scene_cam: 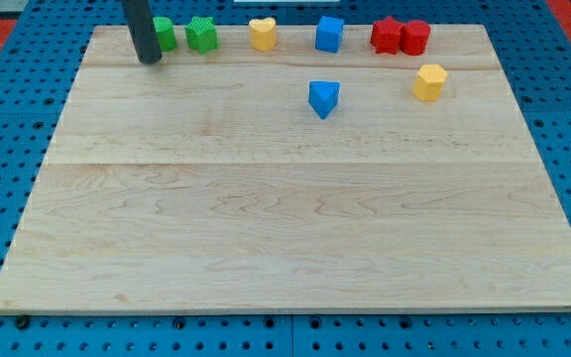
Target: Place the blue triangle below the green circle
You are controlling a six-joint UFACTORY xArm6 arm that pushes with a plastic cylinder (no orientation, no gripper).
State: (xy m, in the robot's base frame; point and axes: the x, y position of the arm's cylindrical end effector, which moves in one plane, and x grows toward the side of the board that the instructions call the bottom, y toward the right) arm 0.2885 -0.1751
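Observation:
The blue triangle (323, 98) lies on the wooden board (285, 228), right of centre in the upper part. The green circle (165, 34) sits at the board's top edge toward the left, partly hidden behind my rod. My tip (150, 59) rests on the board just below and left of the green circle, far to the left of the blue triangle.
Along the top edge stand a green star (202, 34), a yellow heart (262, 34), a blue cube (330, 34), a red star (387, 36) and a red cylinder (415, 38). A yellow hexagon (429, 82) lies below the red ones. Blue pegboard surrounds the board.

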